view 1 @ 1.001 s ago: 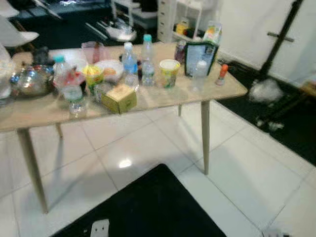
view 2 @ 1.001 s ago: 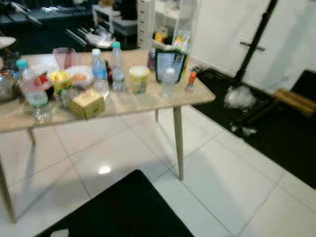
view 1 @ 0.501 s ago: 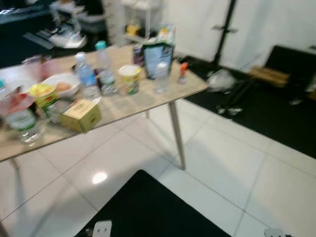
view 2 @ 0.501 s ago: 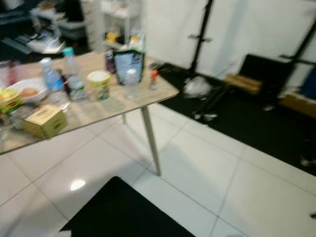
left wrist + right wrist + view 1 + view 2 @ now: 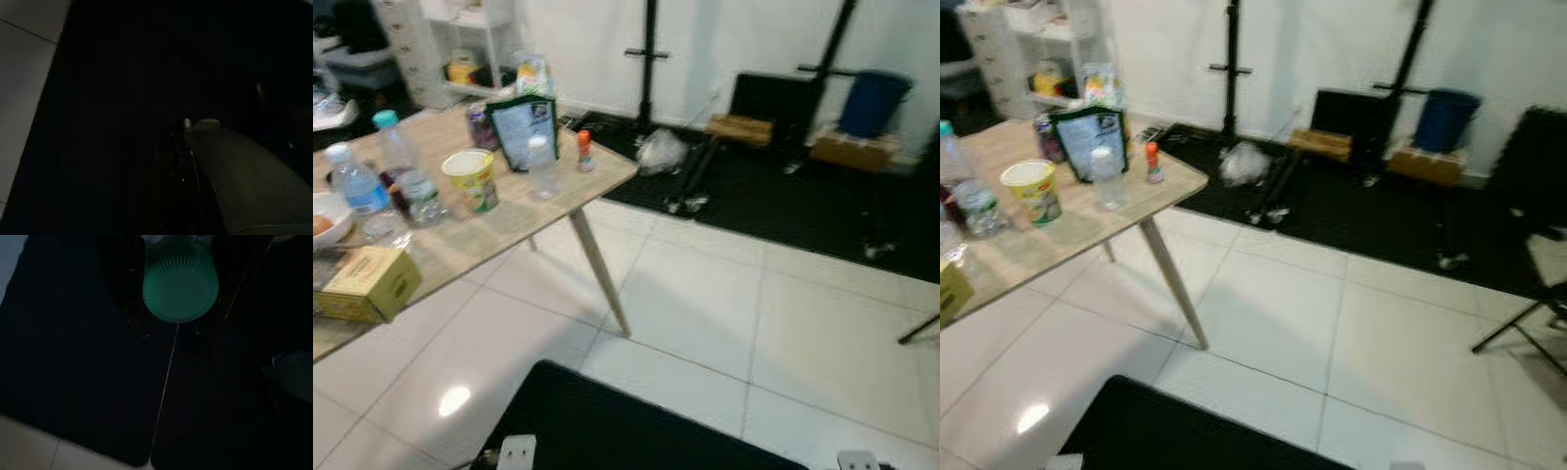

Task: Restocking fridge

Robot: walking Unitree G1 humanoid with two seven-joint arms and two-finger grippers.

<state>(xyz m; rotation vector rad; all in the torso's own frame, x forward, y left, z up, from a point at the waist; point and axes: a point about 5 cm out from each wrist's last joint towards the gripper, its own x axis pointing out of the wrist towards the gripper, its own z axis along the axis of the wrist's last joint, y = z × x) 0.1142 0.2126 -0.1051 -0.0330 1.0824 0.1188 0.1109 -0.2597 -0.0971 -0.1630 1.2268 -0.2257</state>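
Between the right fingers (image 5: 134, 293), pinched bottle (image 5: 180, 281): best kept clamped and upright while walking; left fingers unreadable.

White tiled floor (image 5: 705, 323), black mats (image 5: 1371, 211), white wall (image 5: 1332, 39), wooden table (image 5: 509, 220) at left.

Your table (image 5: 509, 230) runs off the left edge, its labels blurred; the left wrist view is nearly black.
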